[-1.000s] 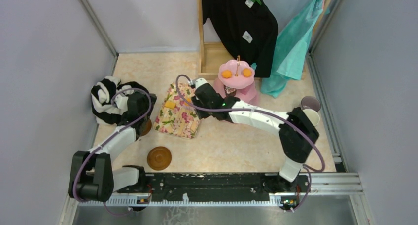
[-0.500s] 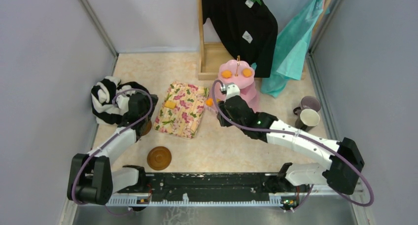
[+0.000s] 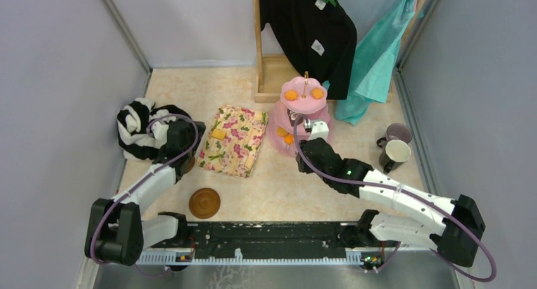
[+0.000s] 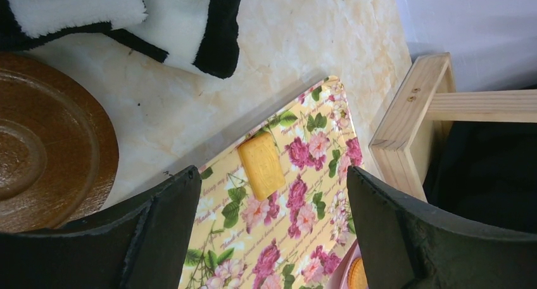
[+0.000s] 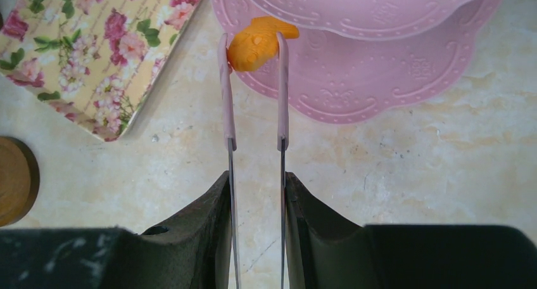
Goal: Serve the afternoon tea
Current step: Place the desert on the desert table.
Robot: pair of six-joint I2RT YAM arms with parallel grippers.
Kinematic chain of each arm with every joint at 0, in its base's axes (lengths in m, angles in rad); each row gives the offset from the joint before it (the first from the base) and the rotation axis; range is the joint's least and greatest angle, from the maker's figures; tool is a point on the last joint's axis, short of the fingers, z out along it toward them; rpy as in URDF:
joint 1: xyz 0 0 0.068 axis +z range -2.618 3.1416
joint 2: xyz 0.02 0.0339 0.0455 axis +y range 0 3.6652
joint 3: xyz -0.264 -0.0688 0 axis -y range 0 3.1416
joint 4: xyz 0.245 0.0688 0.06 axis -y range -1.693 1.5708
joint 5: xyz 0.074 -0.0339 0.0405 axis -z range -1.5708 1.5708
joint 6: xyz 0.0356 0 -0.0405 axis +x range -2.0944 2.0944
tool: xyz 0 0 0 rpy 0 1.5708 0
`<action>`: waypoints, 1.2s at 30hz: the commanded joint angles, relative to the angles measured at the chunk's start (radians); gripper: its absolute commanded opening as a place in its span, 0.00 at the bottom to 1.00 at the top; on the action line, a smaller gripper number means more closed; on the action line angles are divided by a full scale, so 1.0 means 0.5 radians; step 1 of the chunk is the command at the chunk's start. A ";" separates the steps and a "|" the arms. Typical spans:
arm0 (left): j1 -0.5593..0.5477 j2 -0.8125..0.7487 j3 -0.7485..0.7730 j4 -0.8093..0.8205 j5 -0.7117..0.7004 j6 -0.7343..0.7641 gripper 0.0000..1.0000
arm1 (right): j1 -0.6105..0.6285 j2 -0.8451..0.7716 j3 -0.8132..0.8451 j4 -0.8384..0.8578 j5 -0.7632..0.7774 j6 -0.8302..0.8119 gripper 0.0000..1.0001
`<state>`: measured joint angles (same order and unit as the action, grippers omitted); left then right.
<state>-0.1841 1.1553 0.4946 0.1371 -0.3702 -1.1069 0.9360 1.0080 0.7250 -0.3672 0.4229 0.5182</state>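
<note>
Right tool [image 5: 254, 48] is clamped on an orange pastry [image 5: 258, 40], and what matters is where that pastry sits relative to the pink cake stand [image 5: 380, 80]. It's right at the near-left rim of the bottom tier, tucked just under the lip of the tier above, with the stand's middle ahead and off to the right of the tool. Can't tell if it's touching the tier yet. My guess is it wants a nudge further in, then a let-go, minding that overhang. The left tool [image 4: 272, 181] hangs spread wide apart above the surface [image 4: 266, 61]. A yellow pastry [image 4: 261, 166] lies on the floral cloth [image 4: 304, 238] straight ahead of it, long axis roughly along the tool's reach. The left arm is clearly nearer to that one.
</note>
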 commanded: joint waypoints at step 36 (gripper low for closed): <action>-0.147 0.015 0.022 0.036 -0.112 0.012 0.90 | -0.198 0.194 -0.332 0.504 0.191 -0.017 0.31</action>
<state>-0.2527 1.1580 0.4946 0.1352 -0.4049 -1.1069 0.8364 1.0916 0.5175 -0.1635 0.5323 0.5087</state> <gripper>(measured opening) 0.899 0.304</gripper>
